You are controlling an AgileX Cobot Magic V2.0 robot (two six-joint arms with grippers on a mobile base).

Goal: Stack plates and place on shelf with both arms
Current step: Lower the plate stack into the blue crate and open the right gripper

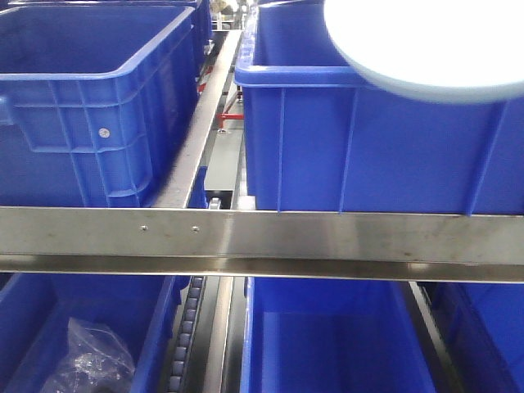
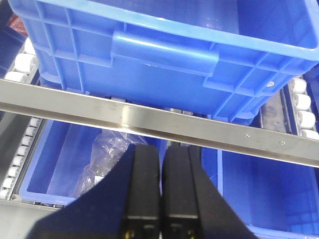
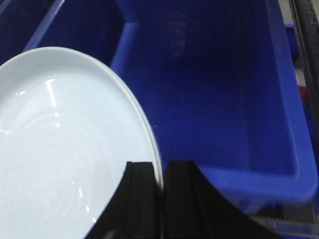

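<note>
In the right wrist view the right gripper (image 3: 162, 191) sits closest to the lens, its two black fingers (image 3: 139, 199) pinched on the rim of the plates (image 3: 65, 149) — the edge runs straight into the narrow slit between them. A double line along that rim suggests two plates stacked, though I cannot tell for sure. They are pale, glossy, tilted, and held over the open right bin (image 3: 209, 94), whose deep blue inside fills the rest of that view.

From the front camera the same plates (image 1: 426, 45) show as a white disc at the top right corner, above the near wall of the right bin (image 1: 368, 139). Left of it stands a second bin (image 1: 90, 106), with a roller track (image 1: 205, 123) between the two. A steel rail (image 1: 262, 237) crosses the whole width below them. Under the rail are lower bins (image 1: 327, 336); the left one holds a crumpled clear bag (image 1: 90, 360).

The left gripper (image 2: 160, 189) is in the left wrist view with its fingers (image 2: 144, 184) pressed together, nothing between them. It hangs in front of the rail (image 2: 149, 119), below the handle of the upper left bin (image 2: 164, 50). The bag (image 2: 107, 159) lies in the lower bin (image 2: 65, 159) just beyond the fingertips. White rollers (image 2: 22, 64) line the bin's sides.
</note>
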